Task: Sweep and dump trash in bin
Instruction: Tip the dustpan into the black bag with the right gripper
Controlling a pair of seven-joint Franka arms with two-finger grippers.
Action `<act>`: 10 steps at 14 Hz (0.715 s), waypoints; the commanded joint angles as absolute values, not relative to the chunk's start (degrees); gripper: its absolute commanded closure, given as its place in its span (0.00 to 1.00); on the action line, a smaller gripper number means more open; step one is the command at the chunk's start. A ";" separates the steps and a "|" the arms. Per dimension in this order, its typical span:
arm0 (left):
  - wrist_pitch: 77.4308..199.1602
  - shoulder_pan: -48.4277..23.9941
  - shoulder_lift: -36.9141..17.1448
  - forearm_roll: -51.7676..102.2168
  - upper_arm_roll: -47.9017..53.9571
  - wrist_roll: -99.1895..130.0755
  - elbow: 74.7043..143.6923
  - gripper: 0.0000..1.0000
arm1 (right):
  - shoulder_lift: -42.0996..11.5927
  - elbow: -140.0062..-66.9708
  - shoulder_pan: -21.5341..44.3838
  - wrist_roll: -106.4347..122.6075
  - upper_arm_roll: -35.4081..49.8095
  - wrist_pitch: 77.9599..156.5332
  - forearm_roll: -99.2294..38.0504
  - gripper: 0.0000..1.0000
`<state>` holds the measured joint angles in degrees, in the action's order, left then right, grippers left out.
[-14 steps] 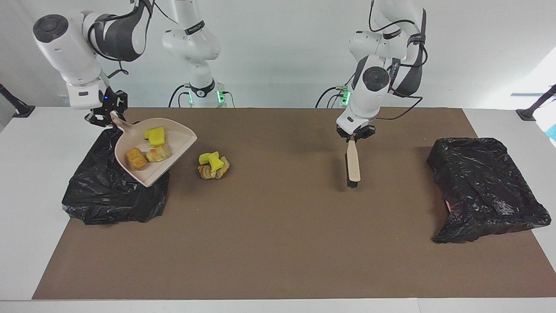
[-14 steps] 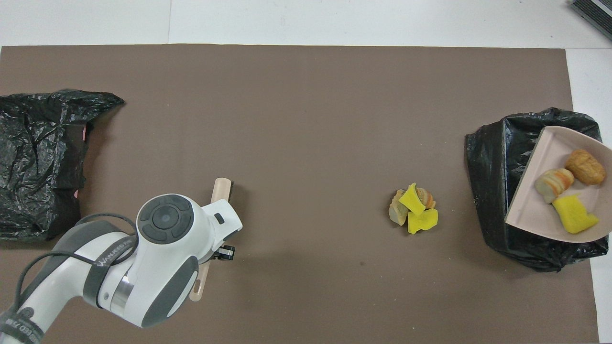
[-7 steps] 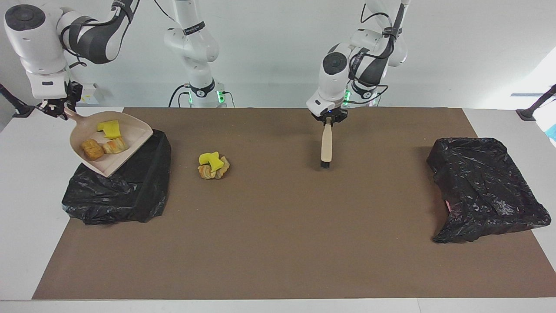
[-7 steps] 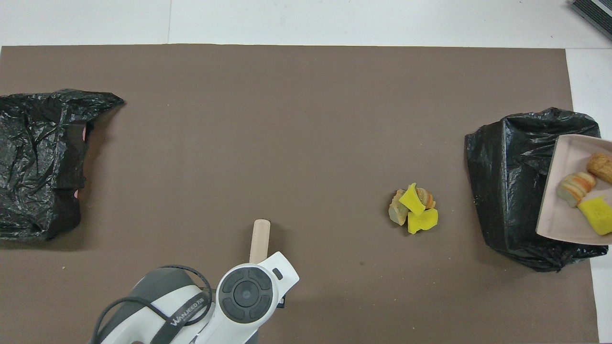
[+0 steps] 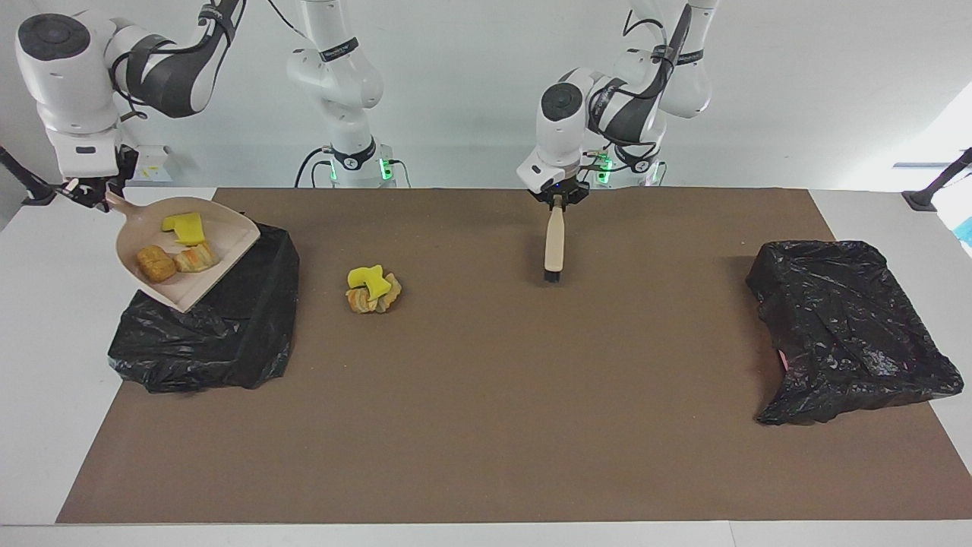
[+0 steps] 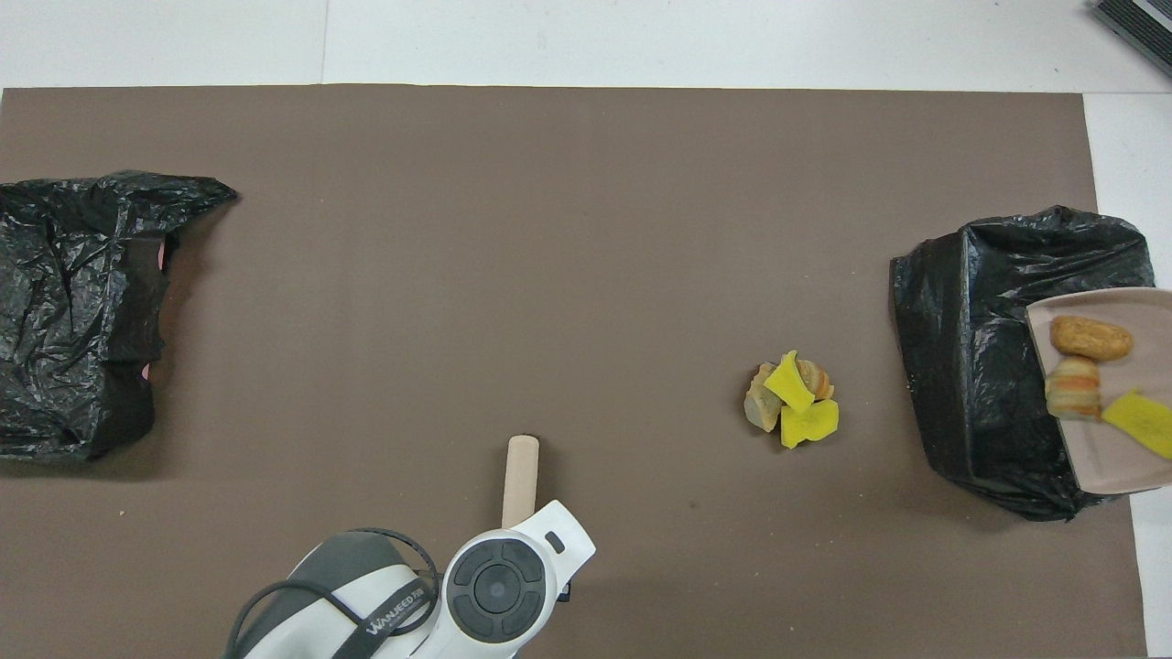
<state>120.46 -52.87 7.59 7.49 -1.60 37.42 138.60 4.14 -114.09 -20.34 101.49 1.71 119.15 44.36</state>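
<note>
My right gripper (image 5: 93, 194) is shut on the handle of the beige dustpan (image 5: 224, 234), held tilted in the air over the black-bagged bin (image 5: 228, 334) at the right arm's end of the table. In the pan (image 6: 1112, 458) lie a yellow chunk and two brown lumps of trash (image 5: 176, 247). A small pile of trash (image 5: 373, 289) (image 6: 792, 400) sits on the mat beside that bin (image 6: 971, 348). My left gripper (image 5: 558, 199) is shut on the handle of a wooden brush (image 5: 554, 241) (image 6: 519, 471), which hangs bristles-down over the robots' side of the mat.
A second black-bagged bin (image 5: 843, 327) (image 6: 73, 311) stands at the left arm's end of the table. The brown mat (image 5: 486, 425) covers most of the white table. The left arm's wrist (image 6: 499, 586) hides its gripper in the overhead view.
The right gripper carried the dustpan up and outward over the bin toward the table's end, then turned it. The left arm drew the brush back toward the robots and toward the middle.
</note>
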 commanded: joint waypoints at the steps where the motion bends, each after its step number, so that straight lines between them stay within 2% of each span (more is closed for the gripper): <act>1: 122.16 -54.05 8.61 9.22 -2.46 38.14 140.79 1.00 | 4.39 -114.70 -21.09 108.62 1.58 123.39 46.23 1.00; 3: 122.61 -54.67 8.61 9.67 -2.46 38.23 141.33 1.00 | 4.39 -114.79 -20.57 108.38 1.58 124.10 48.50 1.00; 5: 122.43 -54.58 8.61 9.67 -2.55 38.23 141.33 0.82 | 4.22 -114.70 -20.57 106.62 1.58 124.72 51.15 1.00; 6: 122.34 -54.58 8.61 9.67 -2.55 38.23 141.24 0.76 | 4.31 -114.70 -20.48 106.00 1.58 124.11 51.15 1.00; 7: 122.26 -54.49 8.61 9.67 -2.64 38.23 141.15 0.59 | 4.65 -114.78 -20.39 104.69 1.84 123.49 51.33 1.00; 8: 122.17 -54.41 8.44 9.67 -2.64 38.32 140.98 0.01 | 4.92 -114.70 -20.30 103.89 2.11 122.01 51.42 1.00; 10: 122.17 -53.97 8.17 9.75 -2.72 38.50 140.45 0.00 | 5.44 -114.26 -16.90 100.91 2.11 117.27 56.04 1.00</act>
<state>121.20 -53.18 7.59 9.00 -1.75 37.83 139.79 4.10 -114.03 -19.60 104.54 1.75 121.31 51.12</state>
